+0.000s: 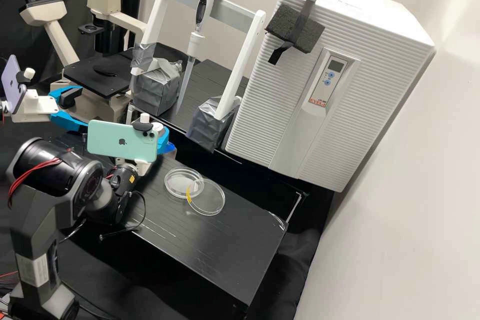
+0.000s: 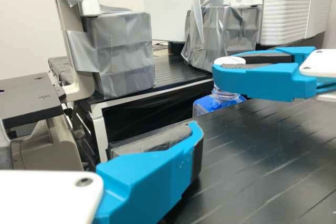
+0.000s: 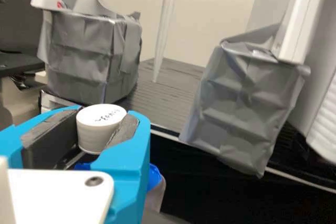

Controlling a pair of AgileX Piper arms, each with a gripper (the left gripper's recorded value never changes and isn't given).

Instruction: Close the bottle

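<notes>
Count: one bottle (image 2: 218, 102), one cap (image 3: 101, 125), two clear round dishes (image 1: 182, 182), two grey-taped blocks (image 3: 89, 59).
Bottle: small, clear and blue; at the far left of the black surface (image 1: 220, 240), directly under the cap.
Cap: white, round, handwriting on top.
Right fingers (image 3: 131, 150): clamped on the cap's sides, just above the bottle's neck.
Left fingers (image 2: 152, 182): spread apart, gripping nothing, farther left, apart from the bottle.

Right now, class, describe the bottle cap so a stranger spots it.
Find the white ribbed cabinet, then the grey taped block beside it. In front, the right gripper pinches the cap in its blue fingers above the bottle: a short white cylinder amid blue and grey.
</notes>
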